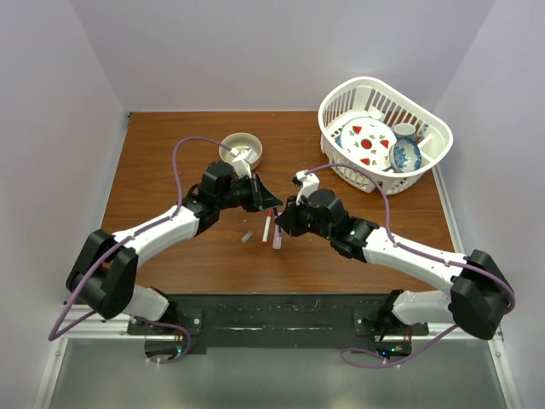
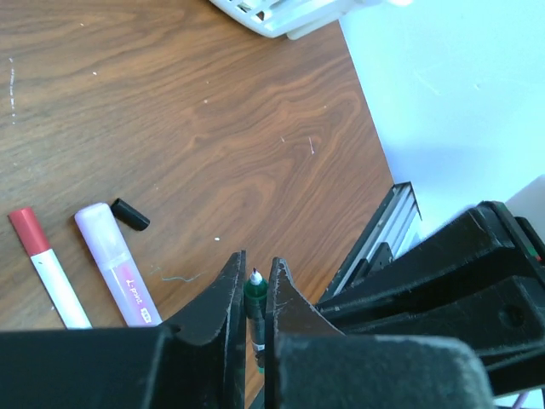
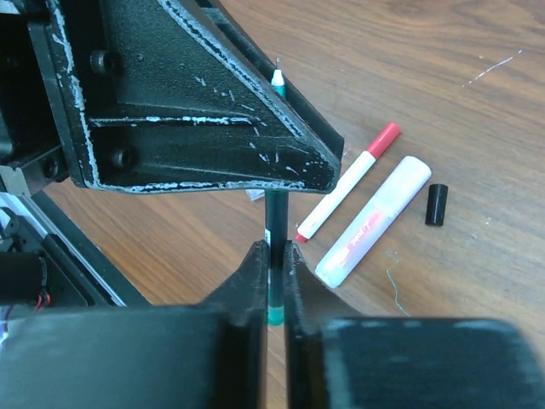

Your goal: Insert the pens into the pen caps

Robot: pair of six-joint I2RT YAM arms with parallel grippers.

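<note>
Above the middle of the bench [image 1: 153, 170], both arms meet on one dark green pen [image 3: 275, 217], which is held off the wood. The left tool [image 2: 254, 266] is clamped on it just behind the tip, and we see the fine point poking out past the fingers. The right tool [image 3: 274, 253] is clamped on the same barrel further down. Lying on the wood beside them is a white pen [image 3: 347, 183] with a red end. A pink marker [image 3: 375, 221] runs alongside it, close but apart, and a small black cap [image 3: 436, 204] sits just past the marker. We note a grey cap [image 1: 247, 237] left of the white pen. The tan bowl [image 1: 242, 146] and the white basket [image 1: 383, 128] of dishes sit toward the far side.
</note>
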